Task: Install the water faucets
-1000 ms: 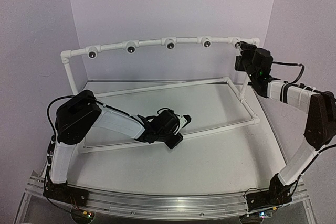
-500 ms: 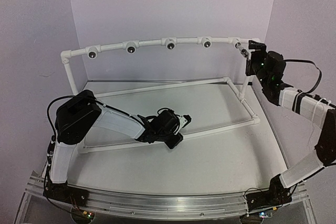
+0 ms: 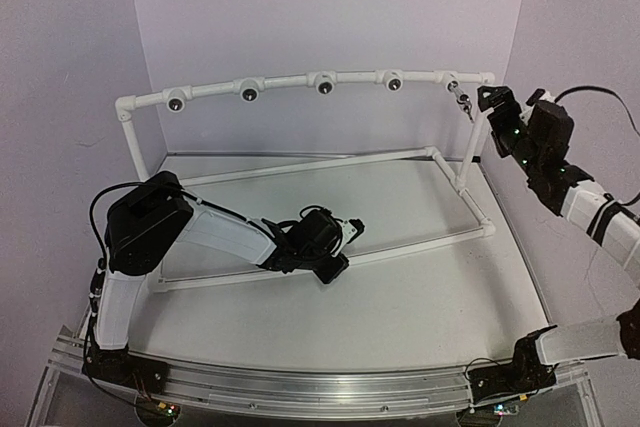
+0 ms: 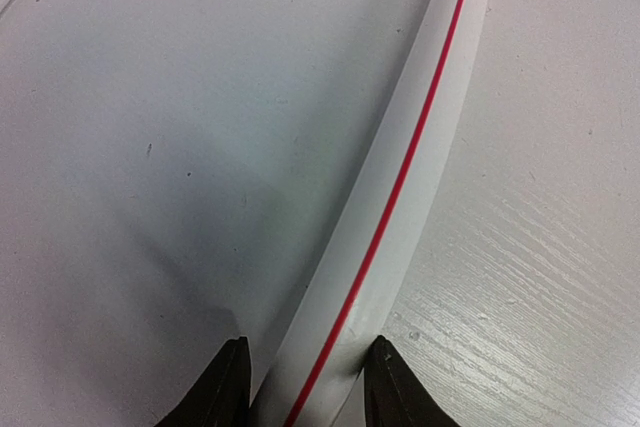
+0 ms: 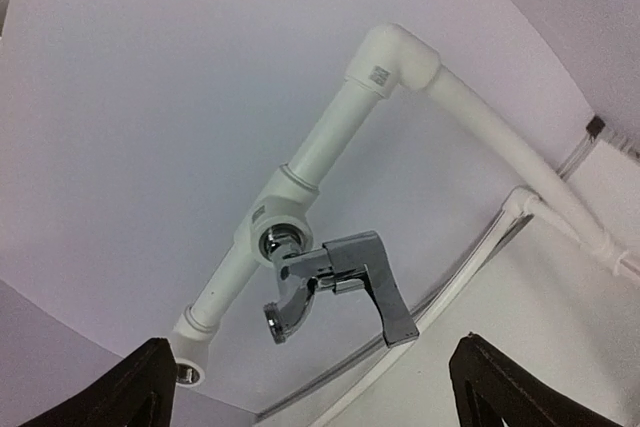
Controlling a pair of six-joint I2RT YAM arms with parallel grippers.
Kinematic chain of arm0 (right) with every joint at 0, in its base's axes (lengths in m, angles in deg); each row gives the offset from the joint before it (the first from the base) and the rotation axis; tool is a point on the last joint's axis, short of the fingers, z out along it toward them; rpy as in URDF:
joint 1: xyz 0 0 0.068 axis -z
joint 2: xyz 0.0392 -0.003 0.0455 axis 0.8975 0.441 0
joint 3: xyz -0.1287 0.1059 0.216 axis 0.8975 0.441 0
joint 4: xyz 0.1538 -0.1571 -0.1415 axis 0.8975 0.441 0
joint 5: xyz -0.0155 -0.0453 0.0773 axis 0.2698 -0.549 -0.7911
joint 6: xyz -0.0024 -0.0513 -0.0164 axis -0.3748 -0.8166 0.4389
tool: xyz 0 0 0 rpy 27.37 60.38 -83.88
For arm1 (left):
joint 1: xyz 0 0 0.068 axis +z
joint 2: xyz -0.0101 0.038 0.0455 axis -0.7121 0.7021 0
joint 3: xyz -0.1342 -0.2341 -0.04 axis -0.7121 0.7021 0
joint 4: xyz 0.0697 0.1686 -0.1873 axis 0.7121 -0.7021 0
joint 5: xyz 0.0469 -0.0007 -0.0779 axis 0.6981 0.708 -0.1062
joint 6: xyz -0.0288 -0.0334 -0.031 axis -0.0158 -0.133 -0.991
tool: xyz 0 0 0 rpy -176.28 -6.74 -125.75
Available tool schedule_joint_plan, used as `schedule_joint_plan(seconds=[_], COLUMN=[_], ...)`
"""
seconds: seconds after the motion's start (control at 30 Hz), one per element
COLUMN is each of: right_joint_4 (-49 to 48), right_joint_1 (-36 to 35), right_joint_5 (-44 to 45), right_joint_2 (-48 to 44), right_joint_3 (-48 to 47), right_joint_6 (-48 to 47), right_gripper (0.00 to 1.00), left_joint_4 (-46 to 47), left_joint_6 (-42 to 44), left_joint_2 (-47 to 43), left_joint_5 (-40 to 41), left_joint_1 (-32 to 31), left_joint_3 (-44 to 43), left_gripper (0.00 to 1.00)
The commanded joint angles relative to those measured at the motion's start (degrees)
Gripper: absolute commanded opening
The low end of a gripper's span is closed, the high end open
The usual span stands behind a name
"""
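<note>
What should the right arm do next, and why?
Probably bring the right pincer back to the faucet and close on it again: the jaws are open, not touching it, the faucet sits in the end fitting, and four other fittings are empty.

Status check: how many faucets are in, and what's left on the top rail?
Done: one faucet sits in the rightmost fitting of the top rail. In hand: nothing; the right pincer is open beside it, and the left pincer clamps the lower pipe. Left: four open fittings with dark holes. No spare faucets are in view.
</note>
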Motion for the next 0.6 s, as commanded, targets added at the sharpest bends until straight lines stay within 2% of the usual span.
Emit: schedule_joint_plan(seconds=[0.0,0.07,0.1,0.2,0.23,0.4,0.53,0.57], right_joint_4=[4.7,10.2,13.1,13.9,13.1,9.6,5.6,5.4], right_joint_1=[0.1,0.1,0.1,0.1,0.1,0.1,0.3,0.4], right_joint_5=[-9.6,-16.4,-17.4,-16.6,-15.6,-10.2,-10.0,-10.3], right_joint_2=[-1.9,0.5,1.1,3.0,3.9,8.3,9.9,10.9], right_joint_3=[-5.6,-9.3,-10.7,-10.6,-10.0,-11.5,-11.9,-12.8], right_joint_6=[-40.2,-59.3,-64.2,-80.1,-88.2,-96.0,-96.8,-96.2], right_gripper=[0.90,0.82,0.81,0.81,0.81,0.73,0.72,0.69], left_joint_4=[-22.8,-23.0,-22.8,-22.6,-22.6,-22.4,-22.3,-22.3], left_joint_6=[-7.1,-7.0,-7.0,-7.0,-7.0,-7.3,-7.2,-7.2], left_joint_2=[9.7,9.6,9.5,9.5,9.4,9.2,9.2,9.2], left_joint_5=[-7.5,-7.5,-7.5,-7.5,-7.3,-7.1,-7.2,-7.2], left_joint_1=[-1.5,-1.5,-1.5,-1.6,-1.6,-1.6,-1.6,-1.6], left_joint_3=[6.0,6.0,6.0,6.2,6.4,6.8,6.8,6.9], left_gripper=[0.00,0.00,0.00,0.00,0.00,0.00,0.00,0.00])
